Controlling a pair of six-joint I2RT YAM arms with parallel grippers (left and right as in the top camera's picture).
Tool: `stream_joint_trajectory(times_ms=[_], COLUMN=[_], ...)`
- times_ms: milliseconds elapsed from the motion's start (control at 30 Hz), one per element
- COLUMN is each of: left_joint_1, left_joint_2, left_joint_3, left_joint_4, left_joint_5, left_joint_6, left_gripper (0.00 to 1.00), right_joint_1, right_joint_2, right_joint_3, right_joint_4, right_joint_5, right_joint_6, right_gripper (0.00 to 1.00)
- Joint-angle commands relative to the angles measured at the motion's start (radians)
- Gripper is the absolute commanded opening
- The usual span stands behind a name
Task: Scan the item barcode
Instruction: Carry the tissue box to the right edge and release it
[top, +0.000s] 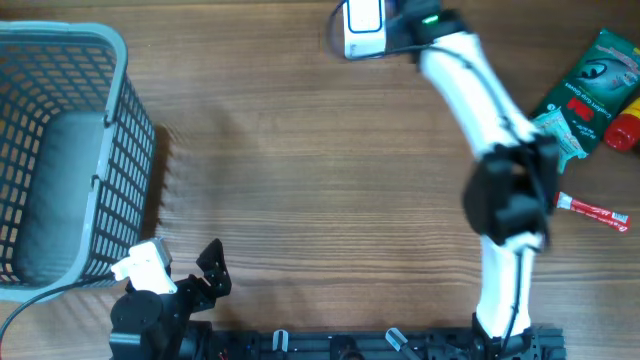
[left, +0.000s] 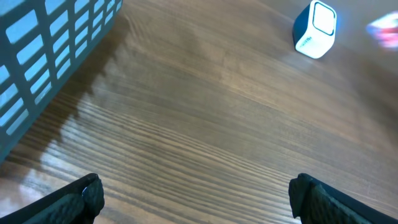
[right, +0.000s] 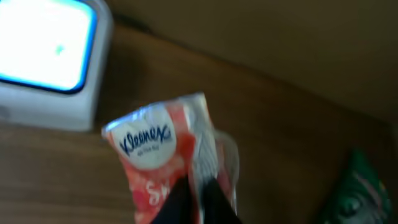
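While sweeping fast past white, blue-edged box scanner (right: 46, 56) at far edge of wooden tabletop (top: 300, 150), pinches red-and-white Kleenex tissue pack (right: 155, 149) in tightly closed right claw (right: 194, 194). Holds left claw (left: 199, 196) spread wide, empty, near grey lattice basket (top: 140, 150).

basket (top: 135, 170) at left, scanner (top: 362, 25) behind centre, packets (top: 595, 75) right.

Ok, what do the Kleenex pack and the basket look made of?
Kleenex pack: thin glossy plastic film, probably; it crinkles and glints along the sealed edge. Basket: grey moulded plastic, matte-looking, judging by its even lattice walls.
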Motion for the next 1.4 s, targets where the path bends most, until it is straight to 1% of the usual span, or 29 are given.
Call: stream_joint_trajectory(times_ms=[0, 33, 67, 167, 267, 300, 367, 467, 567, 600, 633, 700, 800, 900, 967, 1033, 1067, 1200, 1267, 1367], left_joint_1=[0.006, 0.006, 0.006, 0.006, 0.006, 0.006, 0.006, 0.006, 0.006, 0.006, 0.006, 0.006, 0.006, 0.006, 0.006, 0.006, 0.006, 0.006, 0.006, 0.006], left_joint_2=[-0.004, -0.004, -0.004, -0.004, -0.004, -0.004, -0.004, -0.004, -0.004, -0.004, -0.004, -0.004, -0.004, -0.004, -0.004, -0.004, -0.004, -0.004, -0.004, -0.004], left_joint_3=[-0.001, -0.001, -0.001, -0.001, -0.001, -0.001, -0.001, -0.001, -0.001, -0.001, -0.001, -0.001, -0.001, -0.001, -0.001, -0.001, -0.001, -0.001, -0.001, -0.001], left_joint_4=[0.002, 0.002, 0.002, 0.002, 0.002, 0.002, 0.002, 0.002, 0.002, 0.002, 0.002, 0.002, 0.002, 0.002, 0.002, 0.002, 0.002, 0.002, 0.002, 0.002], left_joint_5=[0.004, 0.004, 0.004, 0.004, 0.004, 0.004, 0.004, 0.004, 0.004, 0.004, 0.004, 0.004, 0.004, 0.004, 0.004, 0.004, 0.004, 0.004, 0.004, 0.004], left_joint_6=[0.020, 0.020, 0.020, 0.020, 0.020, 0.020, 0.020, 0.020, 0.019, 0.020, 0.020, 0.020, 0.020, 0.020, 0.020, 0.020, 0.020, 0.020, 0.020, 0.020], left_gripper=[1.00, 1.00, 1.00, 1.00, 1.00, 1.00, 1.00, 1.00, 1.00, 1.00, 1.00, 1.00, 1.00, 1.00, 1.00, 1.00, 1.00, 1.00, 1.00, 1.00], right_joint_1=[-0.174, -0.234, -0.283, -0.437, -0.559, -0.607, -0.666, -0.727, -0.780, -0.791, -0.807, -0.814, -0.805, -0.784, -0.760, -0.731, -0.706, -0.618, -0.591, -0.589], right_joint_2=[-0.136, -0.137, -0.134, -0.117, -0.105, -0.105, -0.105, -0.105, -0.105, -0.105, -0.110, -0.130, -0.224, -0.378, -0.481, -0.568, -0.632, -0.859, -0.957, -1.086], right_joint_3=[0.015, 0.015, 0.011, -0.054, -0.188, -0.272, -0.364, -0.427, -0.452, -0.452, -0.446, -0.428, -0.412, -0.412, -0.412, -0.412, -0.412, -0.412, -0.412, -0.412], right_joint_4=[-0.214, -0.283, -0.323, -0.381, -0.359, -0.323, -0.298, -0.293, -0.266, -0.257, -0.251, -0.246, -0.195, -0.157, -0.130, -0.126, -0.137, -0.203, -0.226, -0.226], right_joint_5=[0.079, 0.097, 0.100, 0.095, 0.096, 0.096, 0.095, 0.095, 0.096, 0.095, 0.050, -0.047, -0.203, -0.460, -0.694, -0.843, -0.886, -0.889, -0.889, -0.889], right_joint_6=[0.359, 0.461, 0.524, 0.662, 0.691, 0.721, 0.772, 0.842, 0.846, 0.846, 0.835, 0.809, 0.718, 0.638, 0.528, 0.460, 0.443, 0.430, 0.473, 0.541], right_gripper=[0.04, 0.05, 0.04, 0.04, 0.04, 0.05, 0.04, 0.04, 0.05, 0.20, 0.81, 1.00, 1.00, 1.00, 1.00, 1.00, 1.00, 1.00, 1.00, 1.00])
